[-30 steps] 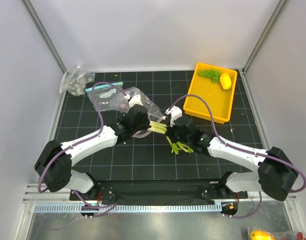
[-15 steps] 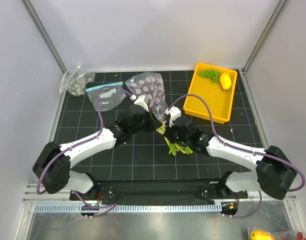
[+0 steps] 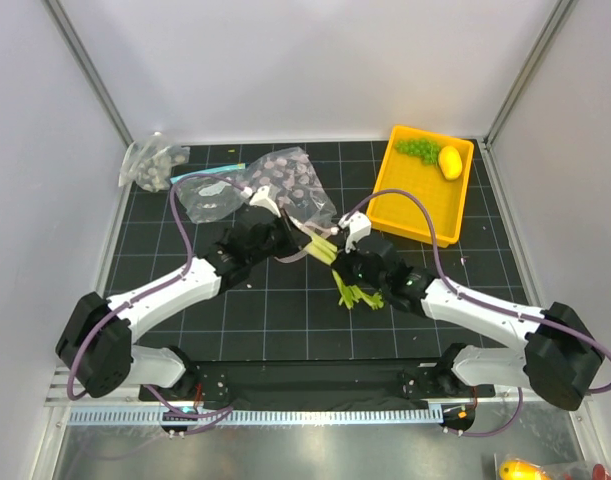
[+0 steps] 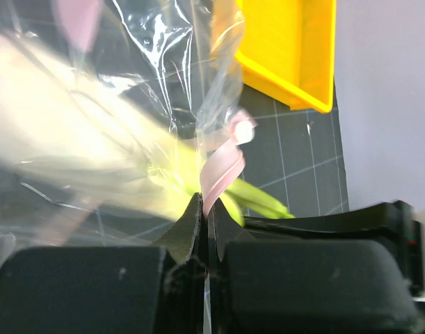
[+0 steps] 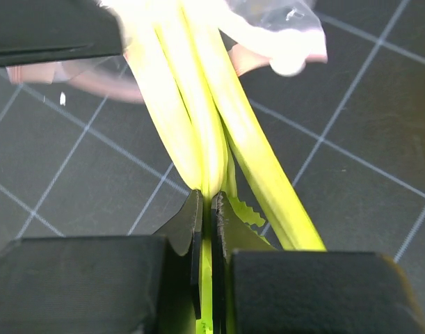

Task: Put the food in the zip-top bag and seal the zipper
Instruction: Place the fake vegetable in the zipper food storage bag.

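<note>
The zip-top bag (image 3: 285, 180), clear with white dots, is lifted off the mat behind the grippers. My left gripper (image 3: 288, 237) (image 4: 204, 202) is shut on its pink zipper (image 4: 224, 169) at the mouth. The celery's pale end (image 4: 73, 139) lies inside the bag, blurred behind the plastic. Its green leaves (image 3: 357, 295) (image 5: 198, 125) trail out onto the mat, and my right gripper (image 3: 351, 268) (image 5: 211, 198) is shut on the stalks. The lemon (image 3: 450, 160) and grapes (image 3: 417, 149) lie in the yellow tray (image 3: 425, 215).
A clear bag with a light-blue strip (image 3: 207, 195) lies at the back left, partly under the dotted bag. A small bunched bag (image 3: 150, 165) sits in the far left corner. The tray's corner (image 4: 295, 49) is close beyond the bag mouth. Grey walls enclose the black gridded mat.
The left gripper has raised the bag and drawn it back and to the left, spreading it. The celery's pale end now sits in the mouth. The right gripper has kept its hold on the stalks.
</note>
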